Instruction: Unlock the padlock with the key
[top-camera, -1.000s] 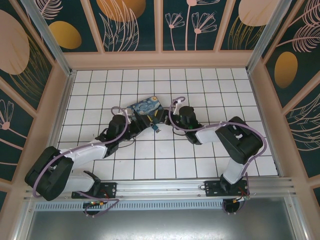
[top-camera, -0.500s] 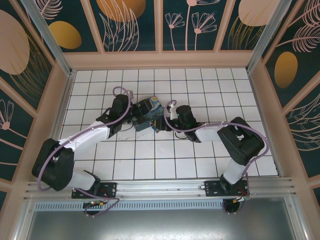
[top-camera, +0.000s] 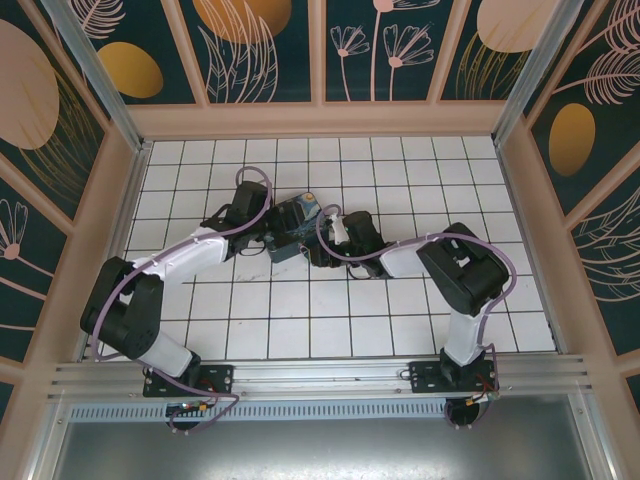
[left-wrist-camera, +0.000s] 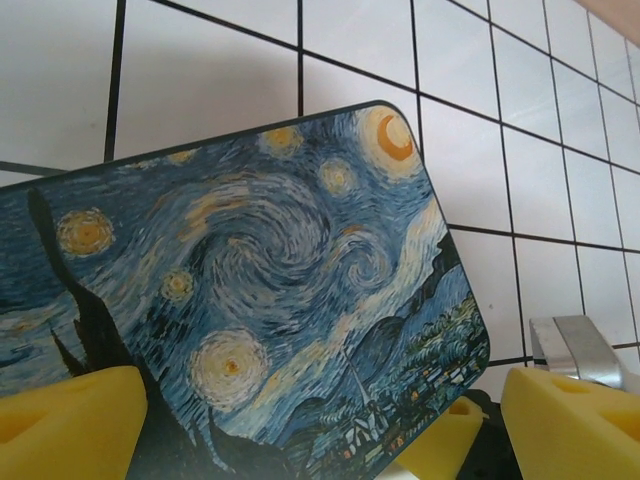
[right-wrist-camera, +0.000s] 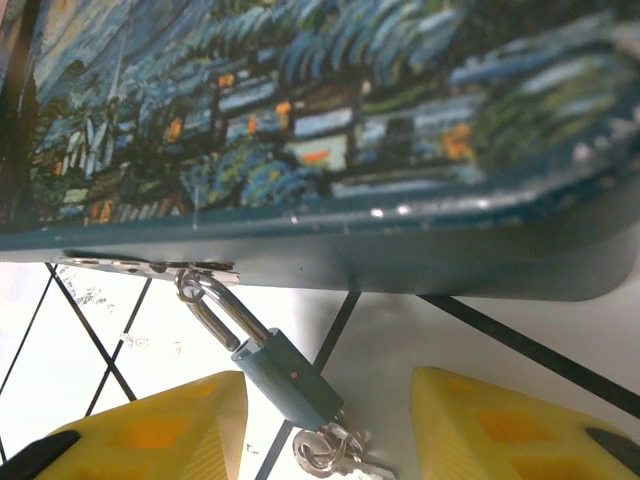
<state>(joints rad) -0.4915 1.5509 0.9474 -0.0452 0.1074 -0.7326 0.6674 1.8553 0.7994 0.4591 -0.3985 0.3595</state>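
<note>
1. Your right end effector (right-wrist-camera: 335, 410) has its two yellow fingers (right-wrist-camera: 150, 435) spread apart. Neither one is clamped on anything.
2. The padlock (right-wrist-camera: 288, 385), just the one, sits right in that gap. It's closer to the finger on the left of the right wrist view, and I can't tell whether they're touching.
3. Its thin shackle (right-wrist-camera: 215, 312) is looped through a metal hasp (right-wrist-camera: 150, 265) on the edge of the box (right-wrist-camera: 330, 130), so the padlock body hangs tilted off that.
4. The key (right-wrist-camera: 345, 462) is one small silvery bit on a ring at the bottom end of the padlock, low between the fingers. It's too blurry to say if it's actually in the keyhole.
5. Your left end effector (left-wrist-camera: 320, 405) is also wide open, with one yellow finger in each bottom corner of its wrist view. The near corner of the box comes down between them, and you can't see any contact.
6. There's one box, a blue-and-yellow swirly painted thing with its lid down, so you can't see what's inside.
7. From the top camera, the box sits about mid-bench (top-camera: 400, 170) on the white tiles. Your two arms meet on it, the left from the left side and the right from the right.
</note>
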